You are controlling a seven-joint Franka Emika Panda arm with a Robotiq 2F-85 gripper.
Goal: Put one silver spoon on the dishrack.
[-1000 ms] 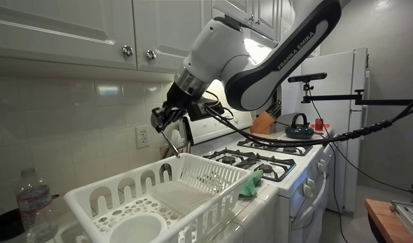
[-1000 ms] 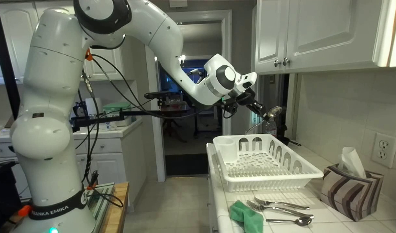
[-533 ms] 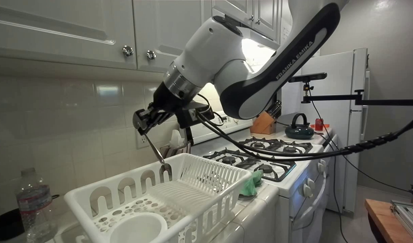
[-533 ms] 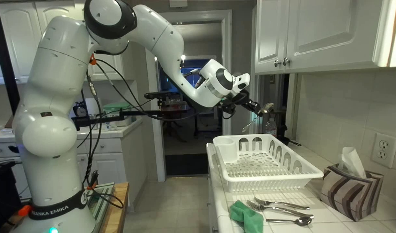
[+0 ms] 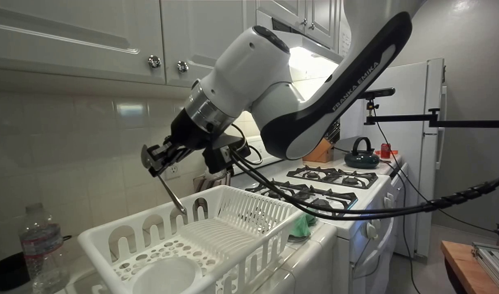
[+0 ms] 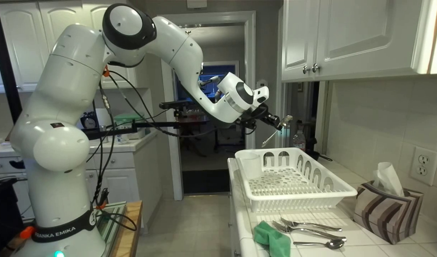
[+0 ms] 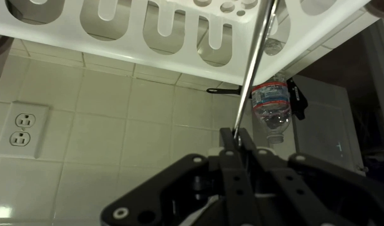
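My gripper (image 5: pixel 154 166) is shut on a silver spoon (image 5: pixel 171 194) near its bowl. The spoon's oval bowl (image 6: pixel 286 120) sticks up past the fingertips (image 6: pixel 278 125), and its thin handle slants down toward the rack. In the wrist view the handle (image 7: pixel 254 62) runs up from between the fingers (image 7: pixel 236 135); the bowl is hidden there. The white dishrack (image 5: pixel 241 261) stands on the counter below; it also shows in an exterior view (image 6: pixel 300 196) and the wrist view (image 7: pixel 116 55). The spoon is held above the rack. A second spoon (image 6: pixel 334 244) lies on the counter.
A white cup (image 6: pixel 250 166) stands in a rack corner. Forks (image 6: pixel 311 232) and a green cloth (image 6: pixel 272 240) lie on the counter. A tissue box (image 6: pixel 388 210) and a water bottle (image 5: pixel 43 249) stand near the rack. Cabinets (image 5: pixel 78 36) hang above.
The arm has moved away from the stove end, along and slightly down over the rack toward the cup end. The spoon has moved with it, still held.
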